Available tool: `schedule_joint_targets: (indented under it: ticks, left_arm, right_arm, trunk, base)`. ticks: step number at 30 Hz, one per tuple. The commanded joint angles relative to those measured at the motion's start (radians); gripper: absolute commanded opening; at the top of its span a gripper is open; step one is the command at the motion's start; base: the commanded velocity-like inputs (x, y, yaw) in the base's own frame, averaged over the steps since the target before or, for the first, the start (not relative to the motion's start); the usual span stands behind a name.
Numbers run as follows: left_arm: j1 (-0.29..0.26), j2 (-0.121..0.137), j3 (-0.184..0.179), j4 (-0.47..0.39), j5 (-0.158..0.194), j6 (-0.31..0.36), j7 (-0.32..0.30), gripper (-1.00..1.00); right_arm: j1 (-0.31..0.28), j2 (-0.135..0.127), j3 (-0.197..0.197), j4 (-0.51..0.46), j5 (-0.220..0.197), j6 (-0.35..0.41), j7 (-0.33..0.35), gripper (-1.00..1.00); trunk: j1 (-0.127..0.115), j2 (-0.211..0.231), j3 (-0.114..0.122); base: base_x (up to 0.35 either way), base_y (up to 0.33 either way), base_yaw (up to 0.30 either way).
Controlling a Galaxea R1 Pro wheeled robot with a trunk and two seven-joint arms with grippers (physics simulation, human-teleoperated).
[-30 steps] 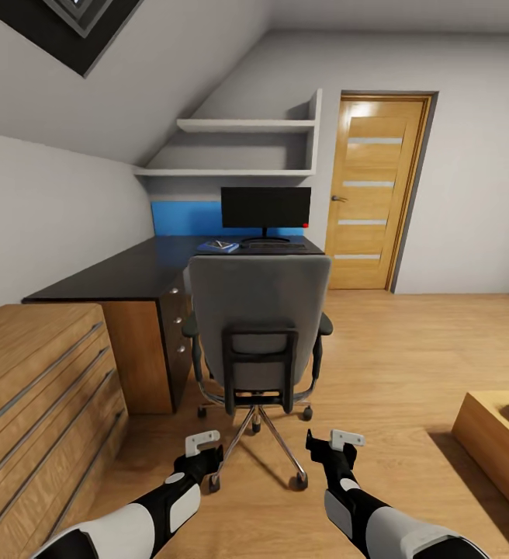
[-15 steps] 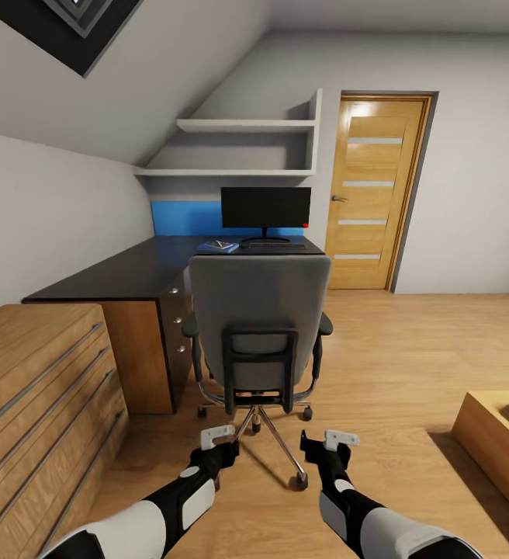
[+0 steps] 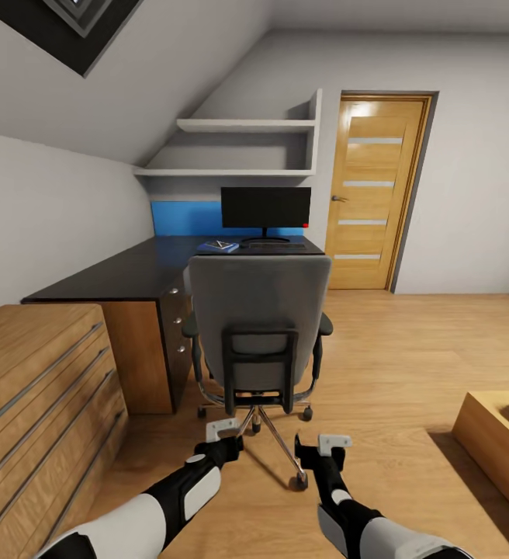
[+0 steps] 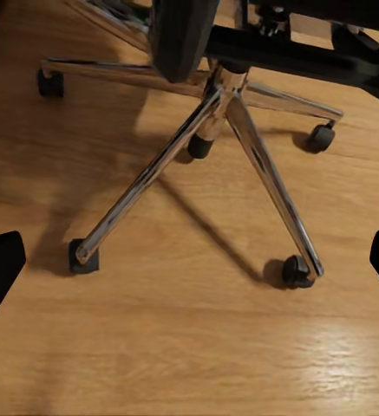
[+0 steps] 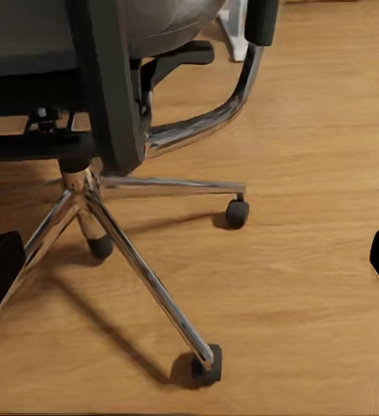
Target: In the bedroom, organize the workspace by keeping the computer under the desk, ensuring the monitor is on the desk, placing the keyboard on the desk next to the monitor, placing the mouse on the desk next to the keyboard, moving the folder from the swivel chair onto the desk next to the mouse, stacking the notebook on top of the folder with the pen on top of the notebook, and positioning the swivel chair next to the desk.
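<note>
1. Light-wood flooring [image 3: 410,349] covers an attic bedroom with sloped grey walls and a wooden door [image 3: 375,190] at the far right.
2. The swivel chair [image 3: 258,326] stands in the middle of the room with its grey back turned toward the camera, just in front of the desk [image 3: 130,272].
3. The desk is long and black, running along the left wall to the far wall, with silver-knobbed drawers [image 3: 178,318] just left of the chair.
4. The monitor [image 3: 266,208] stands upright at the far end of the desk, in front of a bright blue wall panel [image 3: 185,219].
5. The keyboard [image 3: 271,244] lies flat at the foot of the monitor.
6. The folder [image 3: 219,247], blue, lies on the desk just left of the keyboard, with a small dark item on top that is too small to identify.
7. The left gripper [image 3: 225,436] hovers low over the floor near the chair's chrome base, fingers spread apart and holding nothing.
8. The right gripper [image 3: 323,450] hovers beside it to the right, also spread and empty.
9. Both wrist views look down on the chrome spokes [image 4: 154,173] and black casters [image 5: 236,212].
10. A light-wood cabinet [image 3: 37,404] sits at the near left.
</note>
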Motion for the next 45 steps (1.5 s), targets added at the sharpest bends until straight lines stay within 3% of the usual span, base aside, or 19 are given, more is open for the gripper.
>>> schedule_joint_targets:
  ticks: [1, 3, 8, 45]
  left_arm:
    - [-0.001, 0.002, -0.009, 0.000, 0.009, -0.006, 0.006, 1.00]
    - [-0.001, 0.004, -0.012, 0.000, 0.010, -0.009, 0.006, 1.00]
    - [-0.001, 0.003, -0.015, 0.001, 0.013, -0.010, 0.006, 1.00]
    - [-0.001, 0.003, -0.015, 0.004, 0.013, -0.012, 0.006, 1.00]
  right_arm:
    - [0.004, 0.000, 0.009, 0.001, 0.008, -0.009, -0.003, 1.00]
    - [0.011, 0.000, 0.009, 0.001, 0.031, -0.016, -0.004, 1.00]
    - [0.013, 0.000, 0.010, 0.000, 0.039, -0.019, -0.004, 1.00]
    - [0.013, 0.002, 0.012, 0.001, 0.041, -0.014, -0.002, 1.00]
  trunk:
    - [0.000, 0.000, -0.001]
    - [0.000, 0.000, -0.001]
    - [0.000, 0.000, -0.001]
    - [0.000, 0.000, -0.001]
  base:
    - [0.109, 0.000, 0.000]
    - [0.221, 0.000, 0.000]
    - [0.300, 0.000, 0.000]
    - [0.321, 0.000, 0.000]
